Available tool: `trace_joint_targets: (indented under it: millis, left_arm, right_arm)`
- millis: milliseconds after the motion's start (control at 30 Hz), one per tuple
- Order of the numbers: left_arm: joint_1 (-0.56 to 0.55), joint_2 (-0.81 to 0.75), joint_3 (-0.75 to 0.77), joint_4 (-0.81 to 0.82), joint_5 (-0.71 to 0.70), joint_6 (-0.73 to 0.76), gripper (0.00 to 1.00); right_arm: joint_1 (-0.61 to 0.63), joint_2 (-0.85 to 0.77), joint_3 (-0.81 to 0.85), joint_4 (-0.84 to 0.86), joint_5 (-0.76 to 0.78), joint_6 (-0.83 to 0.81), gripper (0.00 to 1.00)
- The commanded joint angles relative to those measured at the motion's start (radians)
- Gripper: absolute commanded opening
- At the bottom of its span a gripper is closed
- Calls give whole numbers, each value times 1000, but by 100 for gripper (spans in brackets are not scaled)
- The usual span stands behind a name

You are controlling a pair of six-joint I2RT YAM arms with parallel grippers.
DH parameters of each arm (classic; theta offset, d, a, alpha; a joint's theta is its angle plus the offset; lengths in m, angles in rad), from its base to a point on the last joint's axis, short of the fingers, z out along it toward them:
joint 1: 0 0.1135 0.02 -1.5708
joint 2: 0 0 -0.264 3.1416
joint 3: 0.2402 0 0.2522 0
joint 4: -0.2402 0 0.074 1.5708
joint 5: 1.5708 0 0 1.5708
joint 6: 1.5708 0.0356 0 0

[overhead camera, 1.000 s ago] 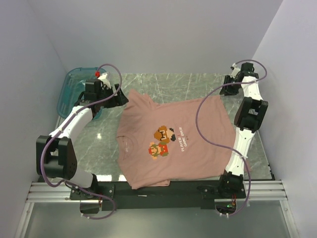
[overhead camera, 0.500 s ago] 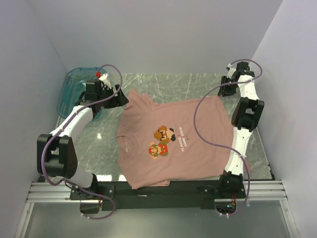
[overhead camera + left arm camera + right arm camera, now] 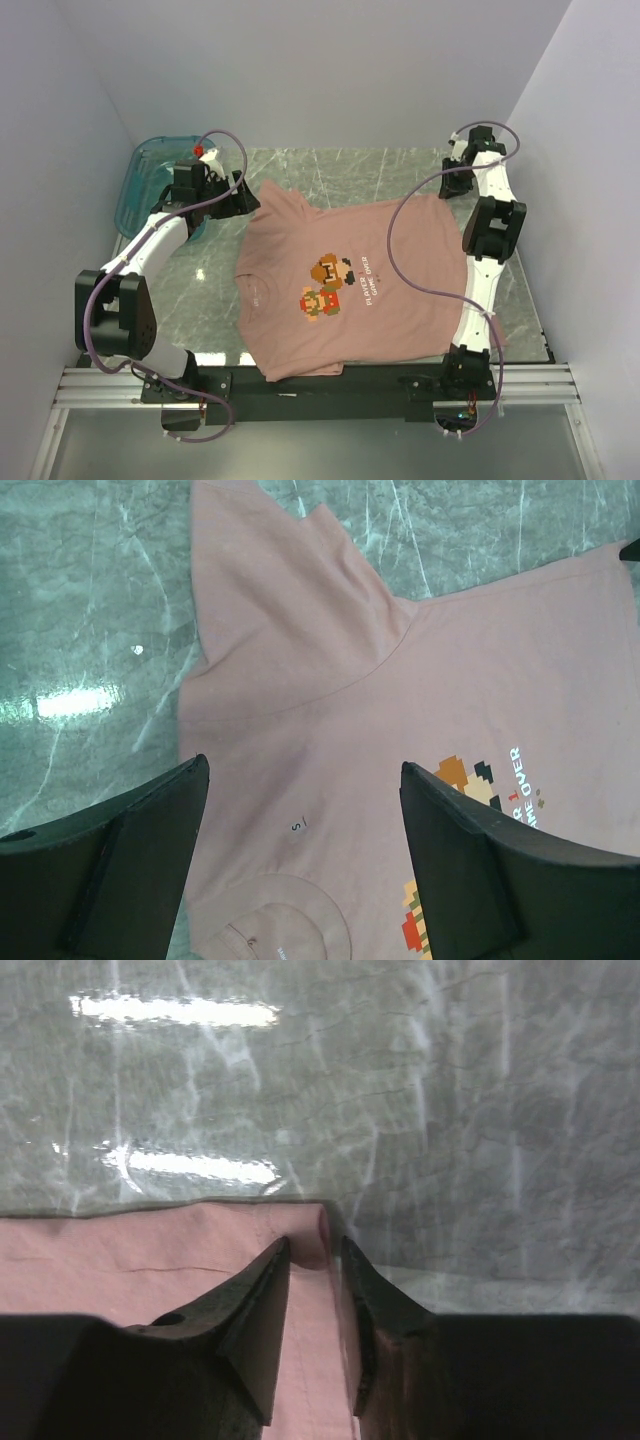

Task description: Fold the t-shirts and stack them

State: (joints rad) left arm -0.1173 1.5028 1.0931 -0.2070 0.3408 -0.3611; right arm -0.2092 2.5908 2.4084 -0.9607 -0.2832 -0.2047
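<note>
On the marble bench [image 3: 400, 165] the soft, limp pink t-shirt [image 3: 350, 285] lies flat, best taken by its corners: the right hand [image 3: 315, 1250] is closing on a far hem corner, the left hand [image 3: 300, 780] hovers spread over a sleeve.

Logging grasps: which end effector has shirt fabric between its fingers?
The right end effector: its fingers are closing on a corner of the shirt. The left end effector hangs wide open above the shoulder, gripping nothing.

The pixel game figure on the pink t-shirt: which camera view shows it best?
The top external view: the whole figure lies uncovered there. The left wrist view shows only its edge. The right wrist view shows only a t-shirt corner.
</note>
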Motion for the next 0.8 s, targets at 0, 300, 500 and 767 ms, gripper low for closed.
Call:
trace_joint_targets:
  millis: [0, 300, 500, 767]
  left_arm:
    - [-2, 4, 27, 15, 12, 11, 83]
    - [-2, 13, 28, 17, 18, 8, 82]
    - [-2, 22, 30, 18, 29, 7, 82]
    - [4, 82, 57, 41, 53, 5, 79]
  right_arm:
    - [19, 20, 41, -33, 22, -33, 34]
    - [19, 26, 40, -53, -13, -81, 22]
    - [18, 31, 37, -50, -1, -87, 0]
    - [-10, -148, -180, 88, -204, -101, 0]
